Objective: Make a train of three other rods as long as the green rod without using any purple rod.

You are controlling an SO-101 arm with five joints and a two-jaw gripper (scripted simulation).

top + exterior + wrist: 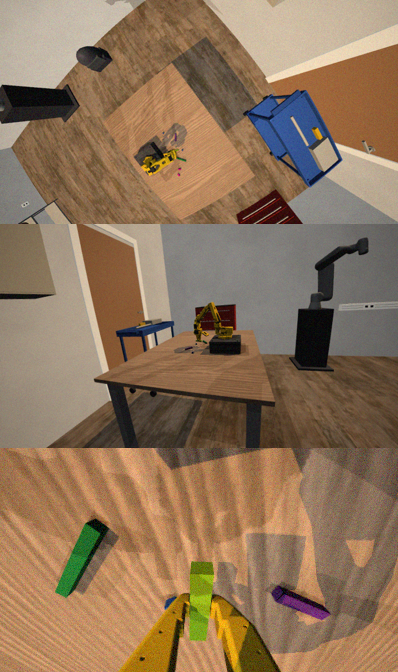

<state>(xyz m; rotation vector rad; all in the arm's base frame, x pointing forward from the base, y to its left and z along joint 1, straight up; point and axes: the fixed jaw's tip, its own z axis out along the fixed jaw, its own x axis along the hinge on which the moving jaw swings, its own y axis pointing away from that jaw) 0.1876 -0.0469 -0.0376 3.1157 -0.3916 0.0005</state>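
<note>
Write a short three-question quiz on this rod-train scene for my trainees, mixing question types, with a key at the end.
1. True or false: the yellow arm's tool is shut on the short lime-green rod.
2. In the wrist view, which rod lies to the left of the tool?
A. the small purple rod
B. the long dark-green rod
C. a pink rod
3. Fill in: the purple rod lies flat on the wooden ____, in shadow.

Key
1. True; the lime rod sits between the two yellow fingers.
2. B; the long dark-green rod lies left, while the small purple rod lies right.
3. table.
</note>
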